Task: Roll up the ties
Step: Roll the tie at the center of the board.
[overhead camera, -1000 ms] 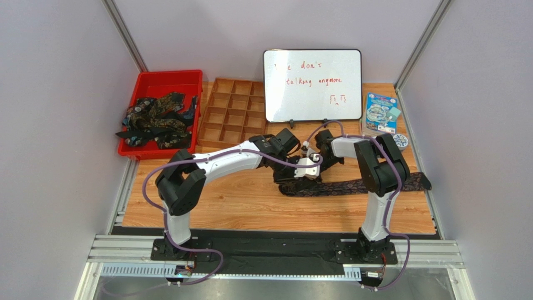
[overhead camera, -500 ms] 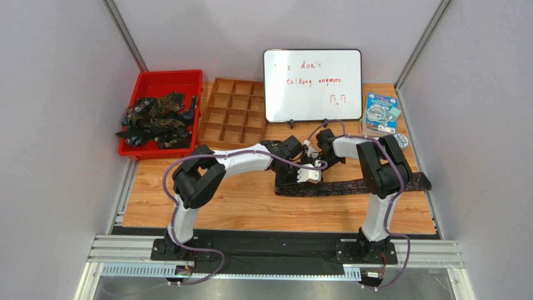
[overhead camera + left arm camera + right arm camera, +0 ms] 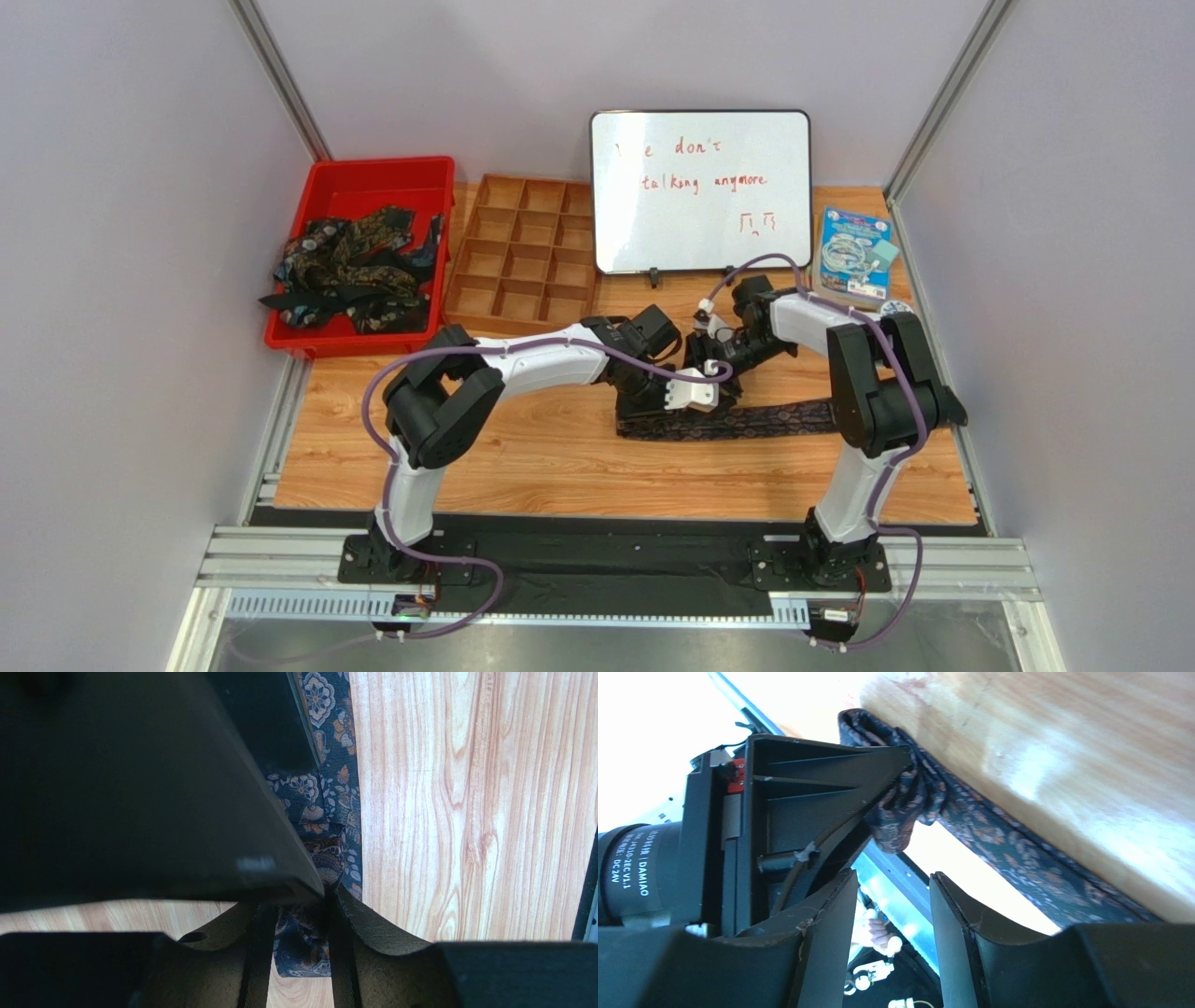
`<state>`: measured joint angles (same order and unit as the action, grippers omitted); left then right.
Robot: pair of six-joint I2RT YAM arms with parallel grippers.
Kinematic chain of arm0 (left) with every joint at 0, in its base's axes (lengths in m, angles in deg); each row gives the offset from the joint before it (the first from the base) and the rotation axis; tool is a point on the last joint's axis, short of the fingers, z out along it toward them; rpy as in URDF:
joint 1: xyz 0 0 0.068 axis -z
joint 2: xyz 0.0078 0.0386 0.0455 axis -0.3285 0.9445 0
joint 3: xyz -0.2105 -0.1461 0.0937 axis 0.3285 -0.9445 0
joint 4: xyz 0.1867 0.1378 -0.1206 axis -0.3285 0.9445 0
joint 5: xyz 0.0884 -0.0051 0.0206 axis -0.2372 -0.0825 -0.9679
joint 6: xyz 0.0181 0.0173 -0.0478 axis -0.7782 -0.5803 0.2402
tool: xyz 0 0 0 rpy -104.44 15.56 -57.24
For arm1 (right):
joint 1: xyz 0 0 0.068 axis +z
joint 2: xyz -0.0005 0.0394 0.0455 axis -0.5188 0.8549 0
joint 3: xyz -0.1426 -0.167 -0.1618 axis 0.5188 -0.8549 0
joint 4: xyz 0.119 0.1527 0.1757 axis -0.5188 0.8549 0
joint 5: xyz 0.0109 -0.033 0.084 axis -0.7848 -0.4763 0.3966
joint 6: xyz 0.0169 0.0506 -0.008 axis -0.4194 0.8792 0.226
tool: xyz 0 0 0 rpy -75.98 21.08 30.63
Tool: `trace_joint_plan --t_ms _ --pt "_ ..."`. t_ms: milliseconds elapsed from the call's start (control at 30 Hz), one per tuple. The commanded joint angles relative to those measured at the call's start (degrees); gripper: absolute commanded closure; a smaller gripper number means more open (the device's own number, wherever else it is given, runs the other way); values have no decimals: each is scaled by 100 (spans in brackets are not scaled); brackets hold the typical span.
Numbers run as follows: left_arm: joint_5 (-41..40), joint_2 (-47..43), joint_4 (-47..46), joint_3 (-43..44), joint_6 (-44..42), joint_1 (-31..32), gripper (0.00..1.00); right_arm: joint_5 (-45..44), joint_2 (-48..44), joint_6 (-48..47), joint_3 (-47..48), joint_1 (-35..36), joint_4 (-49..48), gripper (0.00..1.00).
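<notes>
One tie (image 3: 765,417), dark with a small paisley print, lies flat along the wooden table (image 3: 463,462) in the top view. My left gripper (image 3: 651,402) is shut on its bunched left end. In the left wrist view the folded fabric (image 3: 309,948) sits between my gripper (image 3: 298,917) fingers. My right gripper (image 3: 714,359) hovers just behind it, open and empty. In the right wrist view the gripper (image 3: 894,880) faces the bunched tie end (image 3: 910,794) held by the left gripper, and the tie strip (image 3: 1025,857) runs away along the table. More ties (image 3: 351,269) lie in a heap.
The heap fills a red bin (image 3: 368,177) at the back left. A wooden compartment tray (image 3: 519,266) stands beside it. A whiteboard (image 3: 701,189) leans at the back middle. A blue packet (image 3: 853,252) and a small round item (image 3: 899,317) lie at the back right.
My right arm has lifted its gripper a little and opened it. My left arm's elbow moved right and the gripper stays shut on the tie's end.
</notes>
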<state>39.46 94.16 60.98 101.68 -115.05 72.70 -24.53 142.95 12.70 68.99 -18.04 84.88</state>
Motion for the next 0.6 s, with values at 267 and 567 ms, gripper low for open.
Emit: trace_joint_plan --t_ms 267,567 --pt "22 -61 151 -255 -104 36 61 65 322 609 -67 340 -918 68" --pt "-40 -262 142 -404 -95 27 55 -287 542 399 -76 331 -1006 100"
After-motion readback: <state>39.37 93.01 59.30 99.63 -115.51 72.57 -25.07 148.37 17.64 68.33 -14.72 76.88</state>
